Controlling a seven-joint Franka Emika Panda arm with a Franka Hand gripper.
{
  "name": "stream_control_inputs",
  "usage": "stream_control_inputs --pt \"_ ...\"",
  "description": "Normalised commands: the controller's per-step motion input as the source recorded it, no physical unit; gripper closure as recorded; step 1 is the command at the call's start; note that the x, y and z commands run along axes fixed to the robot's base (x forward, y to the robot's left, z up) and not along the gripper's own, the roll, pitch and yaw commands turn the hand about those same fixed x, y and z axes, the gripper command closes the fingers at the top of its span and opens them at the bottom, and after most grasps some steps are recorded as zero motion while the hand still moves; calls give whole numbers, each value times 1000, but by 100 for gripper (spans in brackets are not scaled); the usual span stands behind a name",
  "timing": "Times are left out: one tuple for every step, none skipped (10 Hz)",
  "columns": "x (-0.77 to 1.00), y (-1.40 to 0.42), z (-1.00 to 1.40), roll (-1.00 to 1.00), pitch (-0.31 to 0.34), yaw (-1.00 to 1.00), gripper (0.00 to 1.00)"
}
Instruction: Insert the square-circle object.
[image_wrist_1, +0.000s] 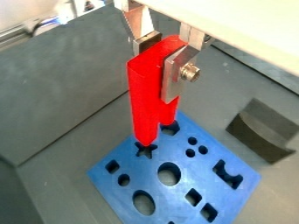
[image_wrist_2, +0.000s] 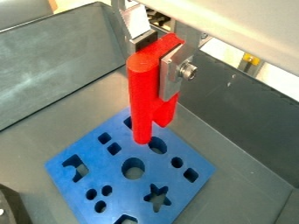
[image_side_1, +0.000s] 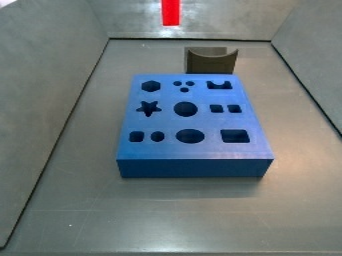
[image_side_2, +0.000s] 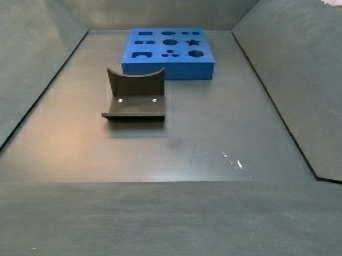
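Note:
The square-circle object (image_wrist_1: 149, 92) is a bright red peg of two joined bars. It hangs upright in both wrist views (image_wrist_2: 146, 96). My gripper (image_wrist_1: 160, 63) is shut on its upper end, one silver finger (image_wrist_2: 176, 70) flat on each side. The peg's lower end is above the blue block (image_wrist_1: 216, 188), over holes near one edge (image_wrist_2: 105, 188). In a side view only the peg's lower end (image_side_1: 171, 12) shows, well above the blue block (image_side_1: 187, 130). The gripper is out of the side view that shows the blue block at the far end (image_side_2: 167, 50).
A dark grey curved block (image_side_1: 209, 60) stands on the floor beside the blue block, and it also shows in a side view (image_side_2: 134, 97) and a wrist view (image_wrist_1: 263, 127). Grey walls enclose the floor on all sides.

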Motion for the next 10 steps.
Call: stream_control_inputs --pt "0 0 -231 0 0 -1000 100" --pt "0 0 -231 0 0 -1000 100" --pt "0 0 -231 0 0 -1000 100" --pt "0 0 -231 0 0 -1000 100" --pt "0 0 -231 0 0 -1000 100" --pt "0 0 -234 0 0 -1000 100" --pt "0 -131 -263 0 0 -1000 100" --pt "0 -137 -260 0 0 -1000 100" --pt "3 -357 -234 0 0 -891 100" --pt "0 -606 -229 51 -6 -683 100"
